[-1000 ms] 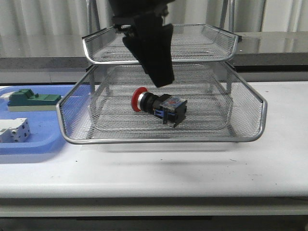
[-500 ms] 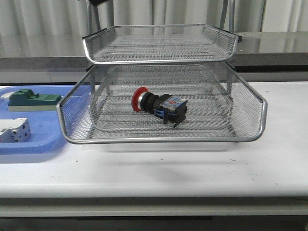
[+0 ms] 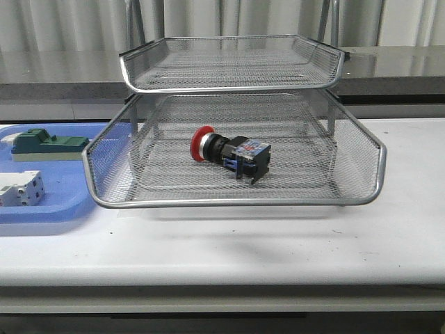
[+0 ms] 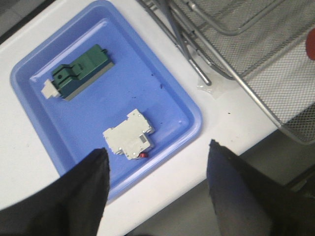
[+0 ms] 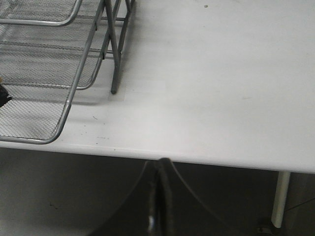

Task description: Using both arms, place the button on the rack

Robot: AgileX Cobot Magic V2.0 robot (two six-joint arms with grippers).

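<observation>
Currently the button (image 3: 229,154) lies on its side in the rack's (image 3: 236,202) pulled-out tier, centre frame, red cap pointing left. The left gripper (image 4: 156,187) is spread wide and empty; the right gripper (image 5: 160,196) has fingers pressed together, empty.

Shiny wire-mesh rack (image 3: 236,111) — smooth blue plastic tray (image 3: 49,202)

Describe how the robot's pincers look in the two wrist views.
Left pincer: two broad, matte black fingers with angular edges, plain, with no markings or cables showing. Right pincer: equally black, its two fingers meeting along a thin seam and flaring outward lower down. No arm parts appear in the front view.
</observation>
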